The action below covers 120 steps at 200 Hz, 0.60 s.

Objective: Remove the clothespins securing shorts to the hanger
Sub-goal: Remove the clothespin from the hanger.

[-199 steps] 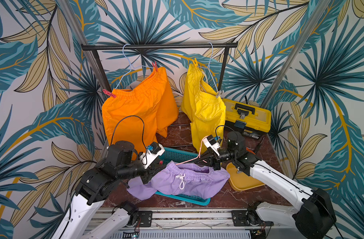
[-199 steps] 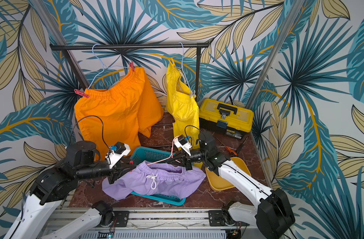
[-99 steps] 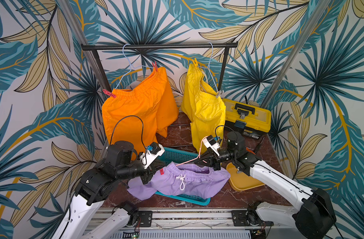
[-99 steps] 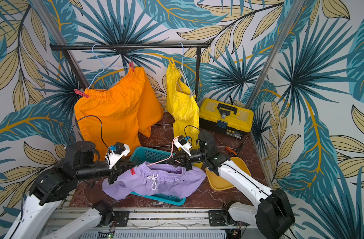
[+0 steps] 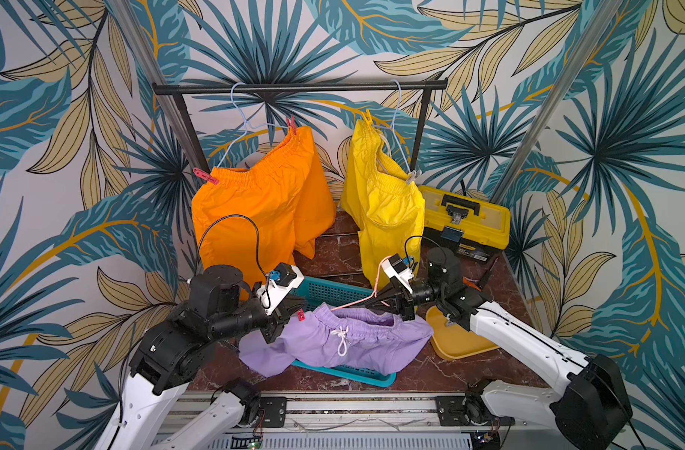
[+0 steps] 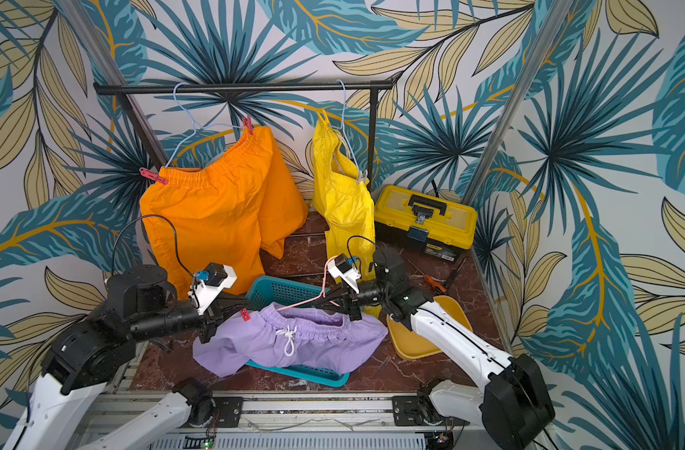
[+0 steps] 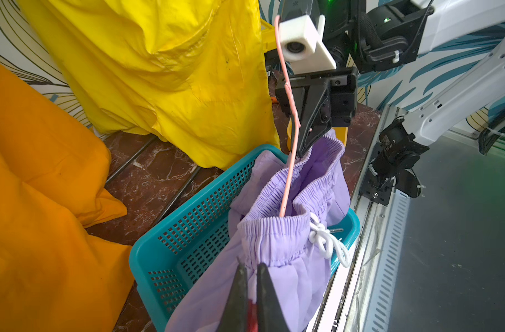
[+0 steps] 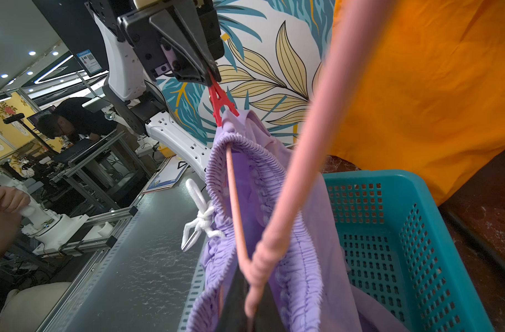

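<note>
The lilac shorts (image 5: 333, 343) hang on a pink hanger (image 5: 356, 304) over a teal basket. My left gripper (image 5: 294, 307) is shut on a red clothespin (image 5: 300, 315) at the waistband's left end. The pin (image 8: 221, 100) shows clearly in the right wrist view, its tail (image 7: 252, 316) pinched between the dark fingers. My right gripper (image 5: 384, 300) is shut on the hanger's twisted neck (image 8: 260, 258). The orange shorts (image 5: 255, 202) hang behind with two red clothespins (image 5: 205, 176) (image 5: 291, 122). The yellow shorts (image 5: 387, 202) carry a yellow clothespin (image 5: 367, 116) and a pale one (image 5: 413, 177).
The teal basket (image 5: 325, 290) lies under the lilac shorts. A yellow toolbox (image 5: 463, 222) stands at the back right, with a yellow tray (image 5: 458, 339) in front of it. A black rack bar (image 5: 294, 87) carries both blue hangers. Small tools (image 5: 473, 282) lie near the right arm.
My left gripper's jaws have closed onto the red clothespin at the lilac waistband. The right gripper and the hanger have stayed in place.
</note>
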{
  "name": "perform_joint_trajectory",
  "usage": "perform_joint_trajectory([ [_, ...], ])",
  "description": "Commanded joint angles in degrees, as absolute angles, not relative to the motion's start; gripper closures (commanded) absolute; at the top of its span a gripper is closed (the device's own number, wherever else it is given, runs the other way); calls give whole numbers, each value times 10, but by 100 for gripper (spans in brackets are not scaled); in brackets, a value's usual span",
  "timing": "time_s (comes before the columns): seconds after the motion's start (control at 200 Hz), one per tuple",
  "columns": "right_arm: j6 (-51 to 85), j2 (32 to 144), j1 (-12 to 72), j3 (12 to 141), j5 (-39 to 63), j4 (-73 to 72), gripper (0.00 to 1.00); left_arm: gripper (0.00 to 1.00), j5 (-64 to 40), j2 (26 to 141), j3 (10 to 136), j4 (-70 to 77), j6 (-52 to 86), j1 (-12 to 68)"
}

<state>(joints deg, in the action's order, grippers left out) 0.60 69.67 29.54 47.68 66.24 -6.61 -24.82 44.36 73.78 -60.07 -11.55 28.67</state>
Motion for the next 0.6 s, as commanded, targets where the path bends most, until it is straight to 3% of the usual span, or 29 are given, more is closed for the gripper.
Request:
perform_joint_trajectory([
  [0.0, 0, 704, 293, 480, 653, -79, 100, 100, -243, 453, 758, -586, -119, 284],
  [0.305, 28, 776, 294, 488, 588, -123, 100, 100, -258, 465, 784, -573, -116, 284],
  [0.596, 6, 873, 352, 522, 488, -99, 100, 100, -282, 448, 700, -499, -91, 284],
])
